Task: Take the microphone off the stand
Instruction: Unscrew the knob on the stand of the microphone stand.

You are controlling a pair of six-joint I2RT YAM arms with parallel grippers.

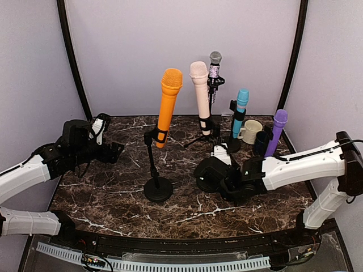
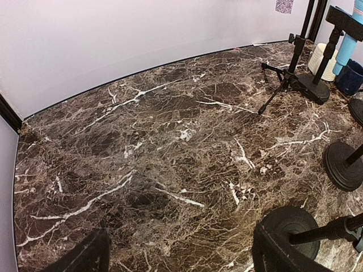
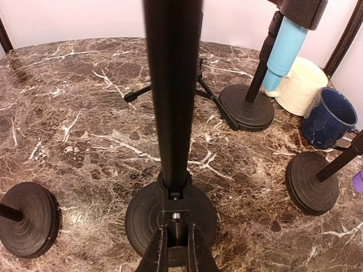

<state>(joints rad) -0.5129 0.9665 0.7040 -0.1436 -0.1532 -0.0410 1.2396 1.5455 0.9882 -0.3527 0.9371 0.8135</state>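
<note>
Nearest, the white-and-black right arm (image 1: 300, 164) reaches low across the dark brown marble tabletop (image 1: 113, 192) to the middle. Matching white-and-black left arm (image 1: 28, 175) sits at the table's left side, well apart from the work. Then the black round-base microphone stand (image 3: 170, 141) rises upright straight ahead of the right gripper (image 3: 177, 235), whose fingers are pinched together on its thin stem just above the base. Up top, the pale pink foam-headed microphone (image 1: 200, 93) sits, it seems, in that stand's clip: long axis near vertical, head up, directly above those fingers. Fingers of the left gripper (image 1: 112, 139) are spread wide, nothing between them, pointing right toward the stands. Judgement: the right steadies the stand, so the free left must travel rightward and pull the microphone up along its axis.
</note>
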